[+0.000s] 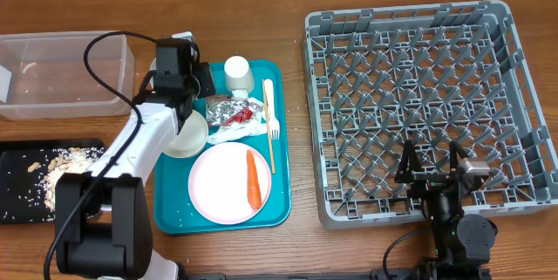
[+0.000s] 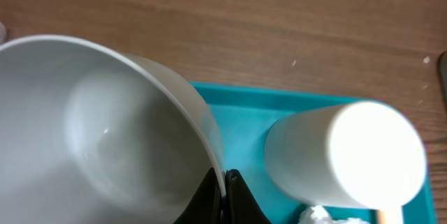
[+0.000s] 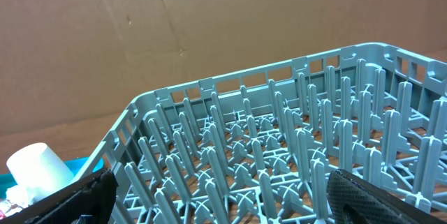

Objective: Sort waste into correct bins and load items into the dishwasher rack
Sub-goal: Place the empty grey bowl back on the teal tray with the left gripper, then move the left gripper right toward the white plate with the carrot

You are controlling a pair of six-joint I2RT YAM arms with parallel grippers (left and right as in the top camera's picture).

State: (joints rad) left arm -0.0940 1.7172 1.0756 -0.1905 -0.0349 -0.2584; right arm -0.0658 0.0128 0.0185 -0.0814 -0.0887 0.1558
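Overhead: I am holding the left gripper (image 1: 187,105) at the teal tray's (image 1: 174,216) left edge, gripping a bowl (image 1: 186,136). The plate (image 1: 218,184) bearing the carrot (image 1: 253,180), the fork (image 1: 271,114), wrapper (image 1: 228,110) and cup (image 1: 237,75) are lying on that tray, and the rack (image 1: 418,62) is standing to its right. The right gripper (image 1: 433,171) is waiting at the rack's near side, I judge to leave the tray free

Left wrist: the fingers (image 2: 236,202) are pinching the bowl's rim, one inside and one outside, a hold suiting its thin wall; the bowl is tilting, with the cup just beside it

Right wrist: the fingers (image 3: 377,199) are standing spread wide, holding nothing, facing across the pegs
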